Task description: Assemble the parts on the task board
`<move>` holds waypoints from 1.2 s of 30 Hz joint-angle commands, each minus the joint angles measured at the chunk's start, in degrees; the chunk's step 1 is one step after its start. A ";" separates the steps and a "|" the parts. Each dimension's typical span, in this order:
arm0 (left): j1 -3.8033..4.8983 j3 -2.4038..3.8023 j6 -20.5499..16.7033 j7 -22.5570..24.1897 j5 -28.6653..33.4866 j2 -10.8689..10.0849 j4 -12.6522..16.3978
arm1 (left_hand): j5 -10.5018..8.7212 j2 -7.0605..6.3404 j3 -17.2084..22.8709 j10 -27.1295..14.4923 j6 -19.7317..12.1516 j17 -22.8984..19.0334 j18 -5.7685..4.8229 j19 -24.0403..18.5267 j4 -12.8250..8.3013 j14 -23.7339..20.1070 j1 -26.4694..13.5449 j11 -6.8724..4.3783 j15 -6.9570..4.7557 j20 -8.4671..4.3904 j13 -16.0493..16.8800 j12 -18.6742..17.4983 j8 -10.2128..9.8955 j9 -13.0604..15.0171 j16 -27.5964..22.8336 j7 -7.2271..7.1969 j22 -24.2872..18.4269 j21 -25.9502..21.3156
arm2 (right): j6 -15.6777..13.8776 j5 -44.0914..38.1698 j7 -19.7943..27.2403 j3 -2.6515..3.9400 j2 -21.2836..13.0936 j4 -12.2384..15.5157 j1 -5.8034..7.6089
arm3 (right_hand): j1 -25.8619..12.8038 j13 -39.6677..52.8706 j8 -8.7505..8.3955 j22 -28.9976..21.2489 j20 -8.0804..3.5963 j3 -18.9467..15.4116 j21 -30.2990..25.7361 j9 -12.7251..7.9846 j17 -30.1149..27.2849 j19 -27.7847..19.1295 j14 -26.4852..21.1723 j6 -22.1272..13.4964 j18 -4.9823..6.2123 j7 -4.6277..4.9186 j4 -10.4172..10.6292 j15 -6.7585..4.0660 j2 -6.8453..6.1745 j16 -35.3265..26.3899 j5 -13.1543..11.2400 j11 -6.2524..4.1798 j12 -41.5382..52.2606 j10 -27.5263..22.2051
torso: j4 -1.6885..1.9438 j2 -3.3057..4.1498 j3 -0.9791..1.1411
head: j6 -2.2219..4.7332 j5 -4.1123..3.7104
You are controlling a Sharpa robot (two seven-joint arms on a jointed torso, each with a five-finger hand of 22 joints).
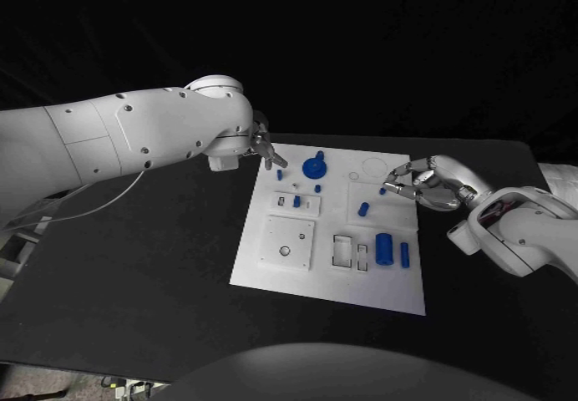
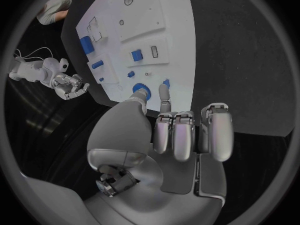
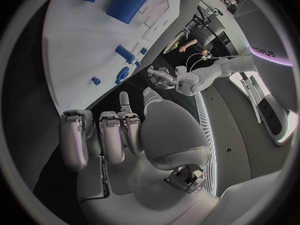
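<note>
The white task board (image 1: pixel 280 271) lies mid-table with several blue parts on it: a round knob (image 1: pixel 316 167) at the far edge, small pegs (image 1: pixel 362 209), and a thick cylinder (image 1: pixel 384 248) beside a thinner one (image 1: pixel 405 255). My left hand (image 1: pixel 265 151) hovers at the board's far left corner, fingers curled in and holding nothing; the knob (image 2: pixel 141 90) lies just past its fingertips. My right hand (image 1: pixel 424 180) is at the board's far right edge, fingers curled. A tiny blue peg (image 1: pixel 382 190) sits on the board just off its fingertips (image 3: pixel 124 101), untouched.
White raised plates (image 1: pixel 291 242) and slotted frames (image 1: pixel 349 251) stand on the board's near half. Black table (image 1: pixel 144 276) surrounds the board on every side. A cable (image 1: pixel 109 200) hangs from my left arm.
</note>
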 commanded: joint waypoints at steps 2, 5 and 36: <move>-0.40 0.04 1.31 -1.87 0.11 2.01 -3.59 | 0.54 -0.13 -0.17 6.17 0.36 15.07 -0.65 3.79 -0.06 5.82 0.97 -0.41 -0.43 -0.33 15.06 0.17 -0.15 -0.08 0.14 -0.01 13.59 0.36 | 0.47 -0.15 1.16 -0.01 0.02 0.28 -0.04 | -1.66 15.07 0.46 12.89 0.00 -0.41 0.22 -0.18 15.08 1.45 5.97 0.11 0.85 -0.03 0.48 0.02 0.78 0.20 0.59 -0.04 0.22 6.06 | 0.05 -0.01 -0.06 | 0.00 0.07; -0.85 0.04 1.08 -1.34 -0.92 3.33 -5.75 | 0.63 -0.16 -0.20 6.17 0.48 15.07 -0.65 3.78 -0.08 5.82 1.25 -0.43 -0.44 -0.34 15.06 0.17 -0.03 0.00 0.14 -0.04 13.59 0.34 | 0.52 -0.08 1.28 -0.01 0.01 0.49 -0.04 | -2.02 15.07 0.51 12.89 -0.01 -0.53 0.24 -0.23 15.08 1.47 5.97 0.19 0.85 -0.05 0.50 0.00 0.94 0.20 0.74 -0.07 0.22 6.06 | 0.03 0.05 -0.08 | 0.00 0.03; -2.57 0.03 1.89 1.02 -3.24 7.69 -12.34 | 0.38 -0.24 -0.85 6.17 -0.47 15.07 -0.42 3.25 0.11 5.82 1.40 -0.16 -0.24 -0.22 15.06 0.17 -0.24 0.15 0.14 0.30 13.28 -0.62 | 0.83 -0.06 0.93 0.00 0.17 0.59 -0.03 | -1.96 15.07 0.54 12.88 -0.07 -0.51 0.19 -0.40 15.08 1.45 5.97 0.16 0.87 -0.15 0.21 -0.07 1.24 0.20 1.63 -0.15 0.22 6.06 | 0.05 0.22 -0.16 | 0.00 0.26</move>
